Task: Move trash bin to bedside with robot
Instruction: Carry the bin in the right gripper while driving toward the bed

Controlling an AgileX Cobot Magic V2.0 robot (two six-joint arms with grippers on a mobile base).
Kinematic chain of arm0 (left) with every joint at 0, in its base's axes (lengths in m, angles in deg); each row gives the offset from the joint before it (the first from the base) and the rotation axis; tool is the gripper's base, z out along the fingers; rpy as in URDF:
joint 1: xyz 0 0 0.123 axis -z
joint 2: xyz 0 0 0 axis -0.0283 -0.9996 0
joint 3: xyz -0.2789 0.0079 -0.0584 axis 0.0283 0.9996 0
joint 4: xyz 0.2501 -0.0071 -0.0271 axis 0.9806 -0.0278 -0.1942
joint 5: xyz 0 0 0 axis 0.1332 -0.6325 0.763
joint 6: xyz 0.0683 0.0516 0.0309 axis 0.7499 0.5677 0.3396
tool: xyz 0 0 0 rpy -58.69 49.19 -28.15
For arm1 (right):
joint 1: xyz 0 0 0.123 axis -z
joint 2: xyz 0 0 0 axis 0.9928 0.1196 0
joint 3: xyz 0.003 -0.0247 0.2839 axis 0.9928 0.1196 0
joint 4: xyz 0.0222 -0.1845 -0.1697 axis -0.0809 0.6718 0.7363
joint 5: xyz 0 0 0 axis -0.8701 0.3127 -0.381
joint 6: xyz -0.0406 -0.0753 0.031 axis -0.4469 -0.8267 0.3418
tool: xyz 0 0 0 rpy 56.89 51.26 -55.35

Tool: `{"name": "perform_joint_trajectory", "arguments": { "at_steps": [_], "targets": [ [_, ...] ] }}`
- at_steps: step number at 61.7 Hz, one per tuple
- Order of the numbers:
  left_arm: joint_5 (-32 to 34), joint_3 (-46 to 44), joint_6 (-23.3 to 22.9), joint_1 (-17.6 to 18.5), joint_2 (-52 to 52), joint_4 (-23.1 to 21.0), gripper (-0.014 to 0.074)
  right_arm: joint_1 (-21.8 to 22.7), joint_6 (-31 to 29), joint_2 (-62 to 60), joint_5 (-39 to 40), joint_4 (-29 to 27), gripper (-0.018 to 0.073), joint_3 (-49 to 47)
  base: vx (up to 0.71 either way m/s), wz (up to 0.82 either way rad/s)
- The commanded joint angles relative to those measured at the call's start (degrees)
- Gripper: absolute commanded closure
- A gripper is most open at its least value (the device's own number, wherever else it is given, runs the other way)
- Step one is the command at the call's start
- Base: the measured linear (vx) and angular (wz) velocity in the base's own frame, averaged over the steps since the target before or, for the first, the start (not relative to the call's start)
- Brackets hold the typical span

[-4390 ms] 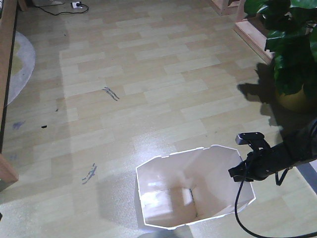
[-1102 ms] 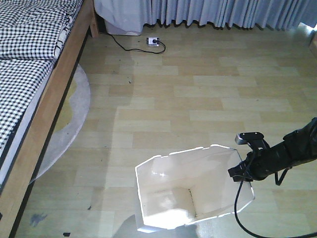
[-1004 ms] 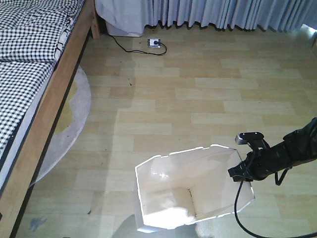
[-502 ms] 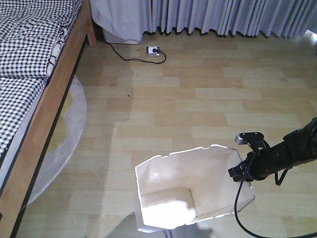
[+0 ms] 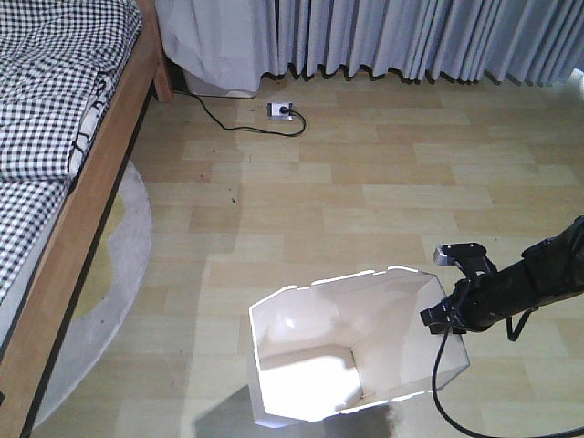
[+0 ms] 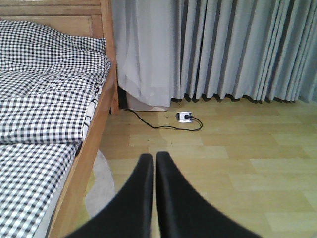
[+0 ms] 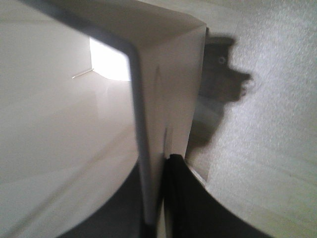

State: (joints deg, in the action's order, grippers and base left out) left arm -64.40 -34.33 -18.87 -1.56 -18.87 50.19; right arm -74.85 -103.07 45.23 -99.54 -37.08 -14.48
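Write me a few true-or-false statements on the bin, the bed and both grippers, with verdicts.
1. The right gripper is shut on the trash bin at its rim. True.
2. The left gripper has its fingers spread wide. False: they are pressed together, holding nothing.
3. The bed is on the left in the front-facing view. True.
4. The trash bin touches the bed frame. False: bare floor and the edge of a rug lie between them.
5. A power strip lies on the floor near the curtains. True.
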Motion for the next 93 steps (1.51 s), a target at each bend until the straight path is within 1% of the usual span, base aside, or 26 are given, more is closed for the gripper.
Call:
{"name": "perform_joint_trajectory", "arguments": {
  "at_steps": [1, 93],
  "targets": [
    [3.98, 1.07, -0.25, 0.12, 0.8, -0.21, 0.0603, 0.34, 0.39, -4.15, -10.8, -2.39, 0.0566, -0.63, 0.27, 0.01],
    [3.98, 1.07, -0.25, 0.12, 0.8, -0.21, 0.0603, 0.34, 0.39, -4.15, -10.73, -2.39, 0.0566, -0.63, 0.24, -0.01]
  ]
}}
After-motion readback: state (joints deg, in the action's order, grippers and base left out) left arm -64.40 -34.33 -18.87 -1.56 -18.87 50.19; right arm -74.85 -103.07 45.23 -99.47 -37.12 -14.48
